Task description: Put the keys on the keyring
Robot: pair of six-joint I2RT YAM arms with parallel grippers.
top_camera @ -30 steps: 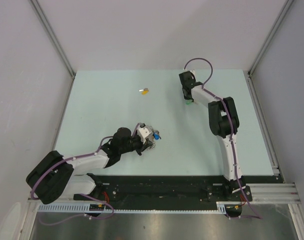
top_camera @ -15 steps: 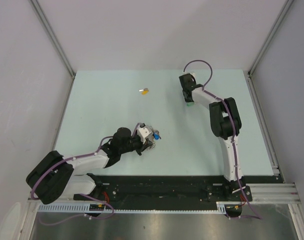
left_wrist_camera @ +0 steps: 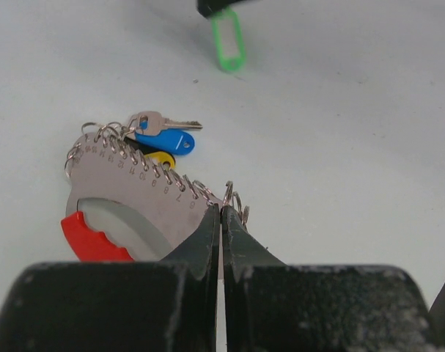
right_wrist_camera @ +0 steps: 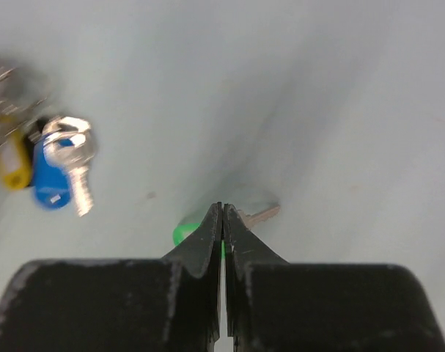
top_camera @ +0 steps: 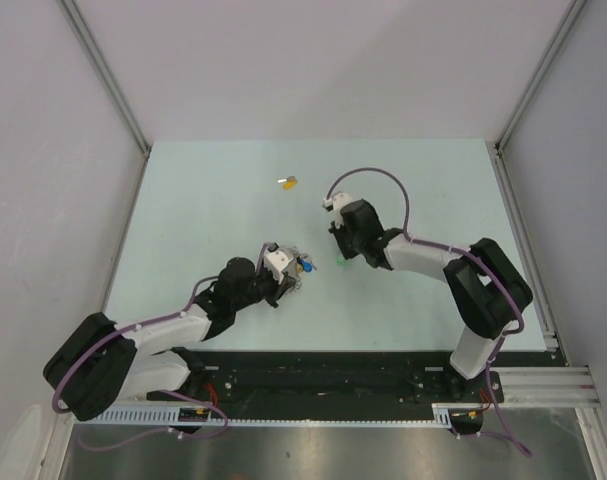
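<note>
Your left claw (left_wrist_camera: 221, 213) is pinched shut on the grey plate of the keyring (left_wrist_camera: 127, 183), which is held up off the table (top_camera: 203, 200). Your right claw (right_wrist_camera: 222, 213) is clamped on the green key (right_wrist_camera: 182, 235), just right of the keyring and not touching it. I'd hold the left dead steady and ease the key's hole onto a free wire loop (left_wrist_camera: 235, 202) near the blue key (left_wrist_camera: 163, 139), nice and slow. The yellow key (top_camera: 289, 182) sits well beyond the keyring, that one's for later.

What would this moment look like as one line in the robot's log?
left jaws: shut on grey-and-red keyring | right jaws: shut on green-headed silver key | yellow-headed key: lying apart, untouched
</note>
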